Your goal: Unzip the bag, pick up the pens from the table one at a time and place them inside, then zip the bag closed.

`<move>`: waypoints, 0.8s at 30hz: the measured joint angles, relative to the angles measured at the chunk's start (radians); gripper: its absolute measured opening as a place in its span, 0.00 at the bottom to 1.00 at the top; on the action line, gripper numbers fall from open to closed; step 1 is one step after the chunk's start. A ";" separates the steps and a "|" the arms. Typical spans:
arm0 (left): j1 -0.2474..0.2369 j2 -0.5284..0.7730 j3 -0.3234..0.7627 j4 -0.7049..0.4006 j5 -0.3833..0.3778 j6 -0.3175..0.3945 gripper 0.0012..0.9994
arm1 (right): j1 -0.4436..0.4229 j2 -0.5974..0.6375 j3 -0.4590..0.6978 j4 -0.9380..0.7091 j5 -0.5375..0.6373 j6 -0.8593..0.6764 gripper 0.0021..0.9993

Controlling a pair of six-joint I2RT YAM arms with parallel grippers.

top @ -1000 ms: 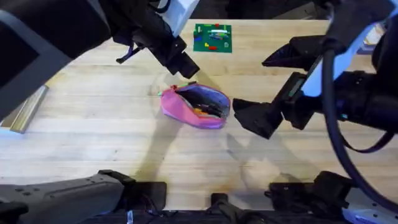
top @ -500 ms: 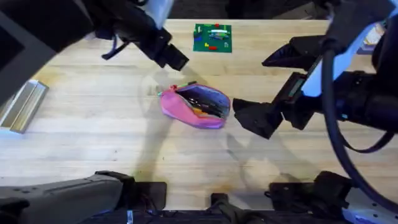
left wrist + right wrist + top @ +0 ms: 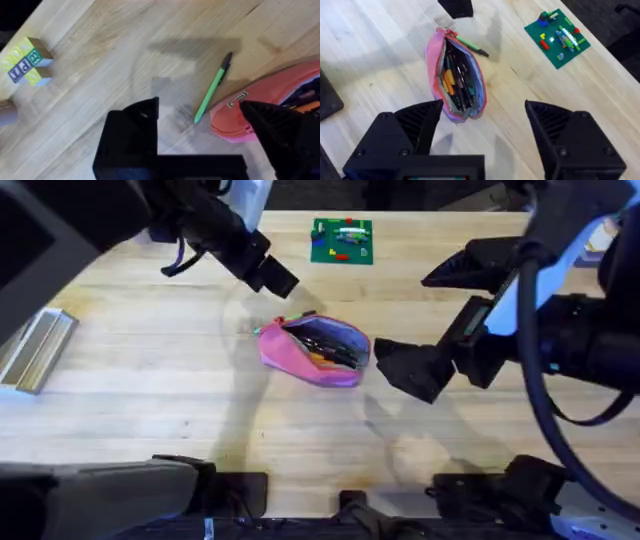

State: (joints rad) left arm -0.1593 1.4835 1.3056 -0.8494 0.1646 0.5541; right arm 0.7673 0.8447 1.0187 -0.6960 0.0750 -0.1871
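Overhead: I see the bag point(image 3: 315, 350) lying unzipped near the middle of the table point(image 3: 150, 410), mouth gaping, dark lining and several pens inside. The left gripper point(image 3: 272, 277) hangs above the table behind and left of the bag, apart from it; from here I cannot tell its finger spacing. The right gripper point(image 3: 405, 370) sits just right of the bag, not touching. A green board point(image 3: 342, 240) lies at the far edge, a metal bar point(image 3: 38, 350) near the left edge; bare wood is open in front of the bag and to its left. Left wrist: my left claw's fingers point(image 3: 134, 131) stand wide apart with nothing between them. The green pen point(image 3: 211, 89) lies on the wood, its lower tip just beside the bag's pink end; I cannot tell whether they touch. Lettered blocks point(image 3: 26, 61) sit well apart near the table edge. Right wrist: the right claw's fingers point(image 3: 417, 122) are spread wide, empty, the bag lying beyond the gap between them. The green pen pokes out from behind the bag's far end, and the green board sits farther off with free wood between.
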 joint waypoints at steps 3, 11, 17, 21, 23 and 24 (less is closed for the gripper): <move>0.001 0.034 0.000 0.000 0.000 0.000 0.99 | 0.000 0.000 0.000 0.000 0.000 0.000 1.00; 0.001 0.130 0.000 0.000 0.000 0.000 0.99 | 0.000 0.000 0.000 0.000 0.000 0.000 1.00; 0.001 0.190 0.000 0.002 0.006 0.000 0.99 | 0.000 0.000 0.000 0.000 0.000 0.000 1.00; 0.001 0.211 0.000 0.000 0.017 0.000 0.99 | 0.000 0.000 0.000 0.000 0.000 0.000 1.00; 0.001 0.218 0.000 0.000 0.033 0.000 0.99 | 0.000 0.000 0.000 0.000 0.000 0.000 1.00; 0.001 0.221 0.000 0.000 0.041 0.000 0.99 | 0.000 0.000 0.000 0.000 0.000 0.000 1.00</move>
State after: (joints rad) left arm -0.1581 1.7045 1.3056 -0.8497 0.2058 0.5537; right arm 0.7673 0.8446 1.0187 -0.6960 0.0750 -0.1871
